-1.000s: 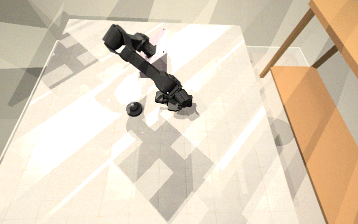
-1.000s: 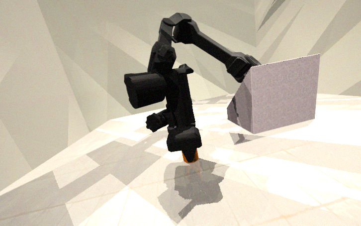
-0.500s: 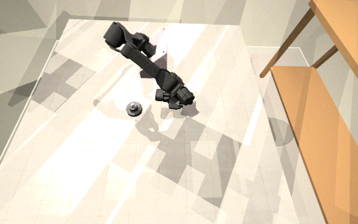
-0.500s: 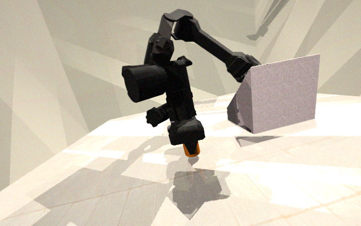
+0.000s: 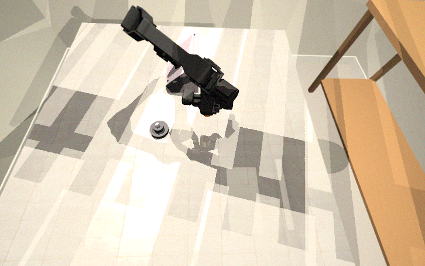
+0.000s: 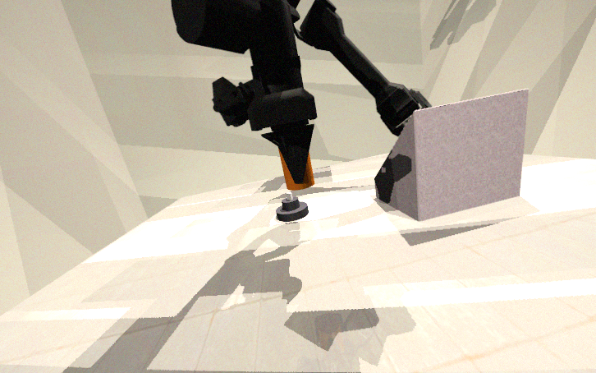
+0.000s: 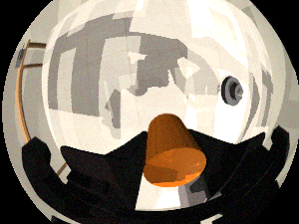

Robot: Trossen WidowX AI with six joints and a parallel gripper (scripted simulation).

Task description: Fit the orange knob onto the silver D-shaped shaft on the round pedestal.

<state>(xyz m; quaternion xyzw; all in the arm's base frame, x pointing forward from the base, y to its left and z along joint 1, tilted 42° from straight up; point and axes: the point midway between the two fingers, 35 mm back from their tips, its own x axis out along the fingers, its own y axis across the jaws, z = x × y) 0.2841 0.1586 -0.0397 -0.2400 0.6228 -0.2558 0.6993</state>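
Note:
The orange knob (image 6: 288, 173) (image 7: 175, 165) is upright or nearly so between the fingers of my gripper (image 6: 300, 179) (image 7: 166, 134), which is shut on it and holds it raised off the table. In the top view only a sliver of the knob (image 5: 207, 115) shows under the gripper. The knob's hole is hidden in all views. The dark round pedestal (image 5: 160, 135) (image 6: 292, 214) (image 7: 228, 99) stands on the table with the silver shaft (image 5: 157, 125) (image 6: 290, 195) (image 7: 240, 92) upright on it. It is left of the gripper in the top view. The shaft's flat side is too small to tell.
A pale pinkish block with a sloping side (image 5: 189, 44) (image 6: 469, 154) stands behind the gripper in the top view, partly under the arm. A wooden shelf unit (image 5: 369, 135) stands to the right. Hard-edged shadows and bright patches cross the table (image 5: 103, 238) (image 6: 417, 347).

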